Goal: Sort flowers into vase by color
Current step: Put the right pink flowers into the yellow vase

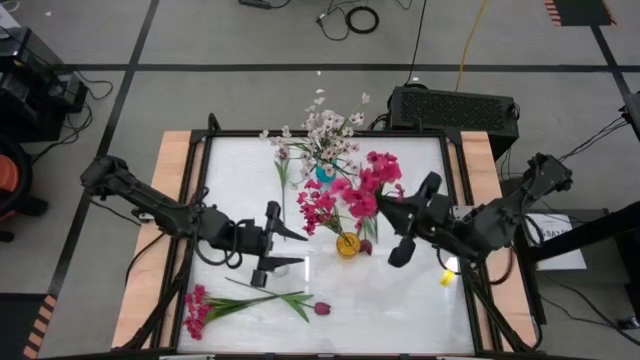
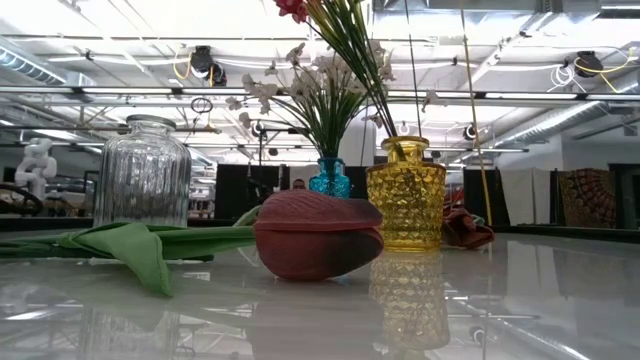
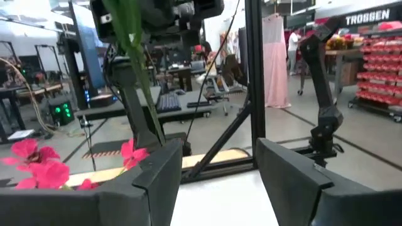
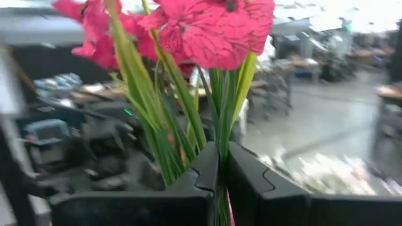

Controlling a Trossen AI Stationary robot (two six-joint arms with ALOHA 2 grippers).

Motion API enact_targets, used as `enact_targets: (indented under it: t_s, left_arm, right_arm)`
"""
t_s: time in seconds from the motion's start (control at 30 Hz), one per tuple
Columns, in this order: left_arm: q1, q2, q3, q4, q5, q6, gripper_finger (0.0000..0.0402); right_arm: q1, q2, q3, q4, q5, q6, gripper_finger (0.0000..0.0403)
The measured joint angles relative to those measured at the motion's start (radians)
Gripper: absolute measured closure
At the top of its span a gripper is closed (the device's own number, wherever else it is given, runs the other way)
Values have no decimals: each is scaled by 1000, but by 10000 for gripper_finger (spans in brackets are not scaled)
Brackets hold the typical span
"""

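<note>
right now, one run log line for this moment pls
left gripper: open, empty, waiting mid-table | right gripper: shut on magenta flower stem, beside yellow vase | table: magenta flower, tulip lying loose

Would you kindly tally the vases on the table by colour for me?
Clear glass vase: 1
Teal vase: 1
Yellow vase: 1
Total: 3
</note>
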Motion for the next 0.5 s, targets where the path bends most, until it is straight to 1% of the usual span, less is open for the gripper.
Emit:
enact_targets:
  t_s: [0.07, 0.13, 0.23, 0.37, 0.5]
  left_arm:
    - [0, 12, 0, 34, 0, -1, 191]
    - [0, 26, 0, 60, -13, -1, 191]
    - [0, 53, 0, 108, -63, 2, 191]
    - [1, 81, 0, 144, -91, 28, 191]
    - [0, 81, 0, 154, -90, 27, 191]
  right_arm:
    - [-5, 9, 0, 79, -42, -76, 388]
    - [-19, 31, 0, 163, -72, -116, 388]
    - [-47, 83, 0, 306, -169, -160, 388]
    - [-68, 147, 0, 495, -303, -181, 388]
    - [-79, 198, 0, 596, -405, -189, 387]
